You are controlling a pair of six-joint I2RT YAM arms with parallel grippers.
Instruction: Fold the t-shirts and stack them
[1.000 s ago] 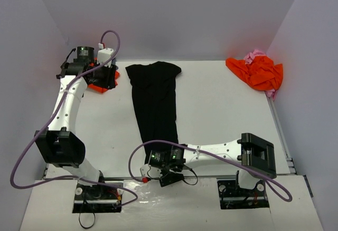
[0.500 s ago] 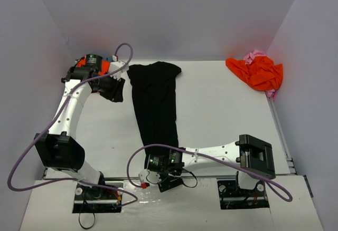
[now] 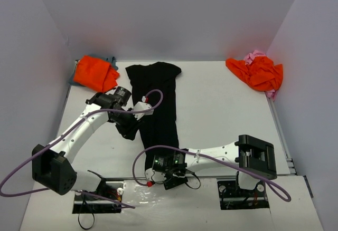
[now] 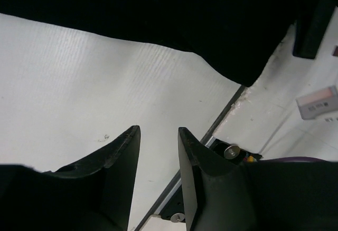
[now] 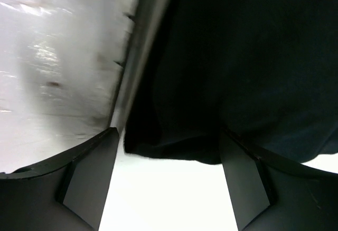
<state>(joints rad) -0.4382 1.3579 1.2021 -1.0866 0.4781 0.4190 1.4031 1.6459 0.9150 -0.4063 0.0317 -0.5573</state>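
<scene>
The black t-shirt (image 3: 156,96) runs from the tabletop's (image 3: 222,109) far edge toward the near edge. The right gripper (image 5: 168,133), spread wide, faces the shirt's near hem. The left gripper (image 4: 157,131), slightly parted and empty, flanks its left side.

Overhead view evenly bright, shadows soft. Right wrist view blurred, glare on white table edge (image 5: 53,46); black cloth t-shirt (image 5: 253,57) featureless.

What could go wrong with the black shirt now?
1. The left gripper is open over bare table, beside the black shirt; closing there might miss the cloth.
2. The right gripper is open around the shirt's near end at the table's edge; it might pinch only one layer or snag the edge.
3. The left arm's purple cable loops above the shirt and might drag it.
</scene>
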